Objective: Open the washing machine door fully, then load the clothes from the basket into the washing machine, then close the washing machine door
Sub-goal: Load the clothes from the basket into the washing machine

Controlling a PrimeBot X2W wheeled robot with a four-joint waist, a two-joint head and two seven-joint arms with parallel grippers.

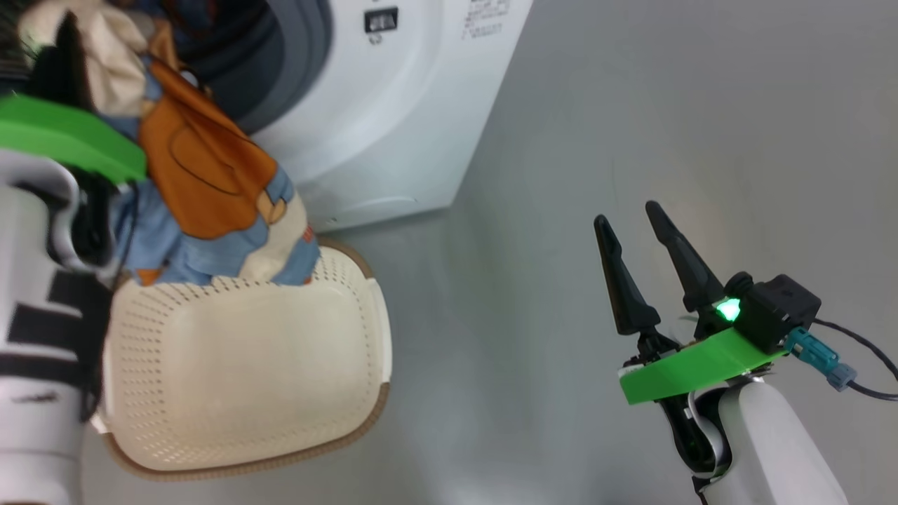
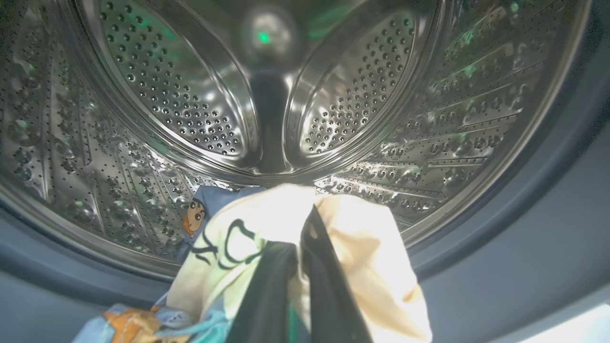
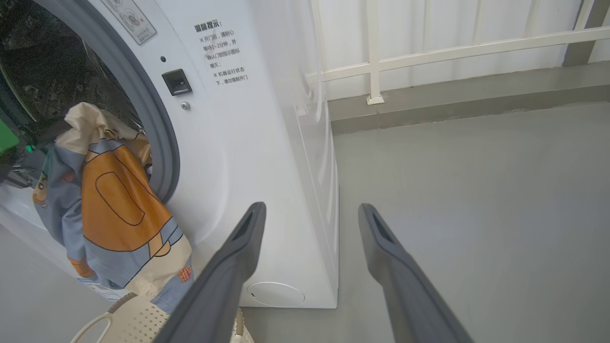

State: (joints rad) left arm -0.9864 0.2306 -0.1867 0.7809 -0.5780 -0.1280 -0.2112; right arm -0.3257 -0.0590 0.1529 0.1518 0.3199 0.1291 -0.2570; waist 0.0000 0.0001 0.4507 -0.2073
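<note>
My left gripper is shut on the clothes, a bundle of cream, light-blue and orange fabric, at the mouth of the washing machine. In the left wrist view the gripper pinches the cream piece just inside the grey gasket, facing the perforated steel drum. The bundle's tail hangs down to the far rim of the basket, whose bare bottom shows. My right gripper stands open over the floor, well right of the basket, holding nothing. The door is out of view.
Grey floor spreads to the right of the machine. A white railing runs along the wall behind it. A round cover sits low on the machine's front. A cable trails from my right wrist.
</note>
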